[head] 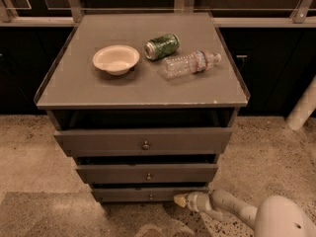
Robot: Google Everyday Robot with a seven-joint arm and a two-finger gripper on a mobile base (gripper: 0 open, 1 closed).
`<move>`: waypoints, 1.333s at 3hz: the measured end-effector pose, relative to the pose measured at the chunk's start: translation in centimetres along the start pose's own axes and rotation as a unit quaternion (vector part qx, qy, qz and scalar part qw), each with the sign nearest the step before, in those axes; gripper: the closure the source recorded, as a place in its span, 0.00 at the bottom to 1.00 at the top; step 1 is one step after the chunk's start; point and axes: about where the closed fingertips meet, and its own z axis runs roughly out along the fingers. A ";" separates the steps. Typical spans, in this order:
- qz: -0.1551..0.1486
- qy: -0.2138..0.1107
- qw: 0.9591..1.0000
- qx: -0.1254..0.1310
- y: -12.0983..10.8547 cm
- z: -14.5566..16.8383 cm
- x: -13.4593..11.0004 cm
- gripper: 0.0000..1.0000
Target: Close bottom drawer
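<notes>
The bottom drawer is the lowest of three grey-brown drawer fronts, with a small round knob at its centre. It sits nearly flush under the middle drawer, with only a thin dark gap above it. My gripper comes in low from the right on a white arm. Its tan tip touches the front of the bottom drawer to the right of the knob.
The top drawer stands out furthest. On the cabinet top lie a cream bowl, a green can on its side and a clear plastic bottle. Speckled floor surrounds the cabinet. A white post stands at the right.
</notes>
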 end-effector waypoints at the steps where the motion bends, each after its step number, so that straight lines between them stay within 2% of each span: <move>1: 0.004 0.000 1.000 0.000 -0.1 -0.7 -0.6 1.00; 2: 0.004 0.000 1.000 0.000 0.0 -0.9 -0.3 1.00; 3: 0.065 0.014 0.998 0.001 -1.6 -6.3 -0.4 1.00; 4: 0.148 0.058 0.987 0.009 -4.8 -11.7 0.6 1.00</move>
